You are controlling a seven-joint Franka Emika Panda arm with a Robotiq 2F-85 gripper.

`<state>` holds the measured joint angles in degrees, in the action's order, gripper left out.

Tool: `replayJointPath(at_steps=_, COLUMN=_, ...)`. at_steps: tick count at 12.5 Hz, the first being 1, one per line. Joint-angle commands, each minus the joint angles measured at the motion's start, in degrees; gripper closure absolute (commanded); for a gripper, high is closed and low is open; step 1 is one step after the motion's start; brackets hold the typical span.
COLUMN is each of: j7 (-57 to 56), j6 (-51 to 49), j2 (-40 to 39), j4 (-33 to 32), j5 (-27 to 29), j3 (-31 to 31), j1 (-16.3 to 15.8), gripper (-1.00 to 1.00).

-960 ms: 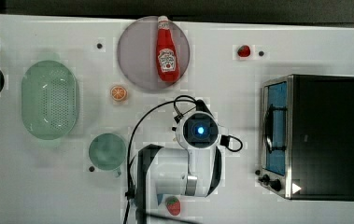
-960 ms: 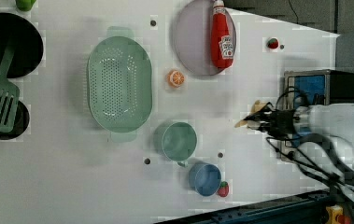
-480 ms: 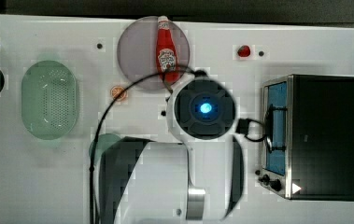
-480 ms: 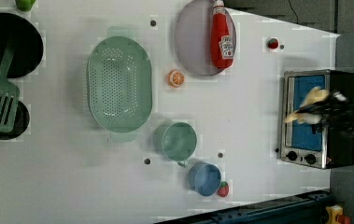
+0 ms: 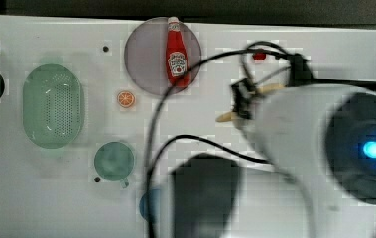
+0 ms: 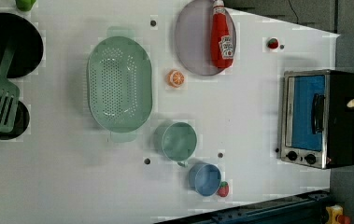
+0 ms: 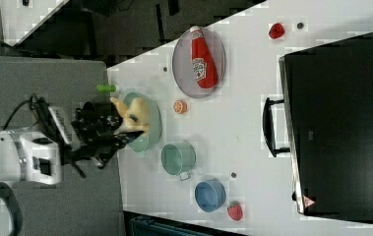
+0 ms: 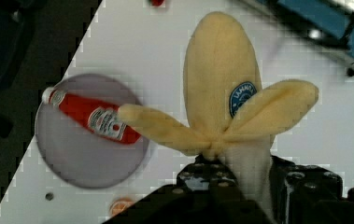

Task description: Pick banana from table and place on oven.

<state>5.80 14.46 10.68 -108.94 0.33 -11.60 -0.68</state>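
1. Fingers (image 8: 240,186): black, clenched on the stem end of the banana (image 8: 221,88), held aloft off the table (image 6: 240,116); wrist view shows its blue sticker.
2. Oven (image 6: 322,119): left view shows blue door; right view, black top.
3. Ketchup bottle (image 5: 176,54): lying on a grey plate (image 5: 143,59).

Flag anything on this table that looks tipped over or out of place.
The ketchup bottle lies flat on its side across the grey plate instead of standing. The gripper holds the banana by its lower end, peel flaps splayed. Nothing looks spilled or damaged.
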Motion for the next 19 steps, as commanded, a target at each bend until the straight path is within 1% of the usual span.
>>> replayJointPath(at_steps=1, j7=-12.31, j6=0.14, j2=-4.28, j4=-0.74, j5=-0.26, j3=-7.09, j1=4.05, gripper=0.56)
replayJointPath(at_steps=4, j7=-23.76, j6=6.54, j2=-9.49, j4=-0.51, j5=-0.52, j3=-14.21, j1=4.47, gripper=0.56)
replayJointPath(at_steps=7, j7=-36.24, j6=13.78, j2=-15.59, j4=0.52, j5=-0.86, j3=-19.48, j1=4.62, gripper=0.57)
replayJointPath(at_steps=10, j7=-44.04, j6=14.76, j2=-20.78, j4=2.98, j5=-0.84, j3=-23.21, j1=4.97, gripper=0.56)
replayJointPath(at_steps=12, j7=-49.48, j6=14.83, j2=-22.65, j4=4.02, j5=-0.79, j3=-24.48, j1=5.23, gripper=0.57)
replayJointPath(at_steps=13, j7=-50.93, j6=14.7, j2=-23.04, j4=4.09, j5=-0.59, j3=-24.79, j1=5.29, gripper=0.47)
replayJointPath(at_steps=14, j7=-51.11, j6=14.51, j2=-23.11, j4=4.08, j5=-0.55, j3=-24.74, j1=5.27, gripper=0.27)
replayJointPath(at_steps=19, j7=-51.1, j6=13.63, j2=-23.29, j4=3.99, j5=-0.55, j3=-23.91, j1=5.12, gripper=-0.87)
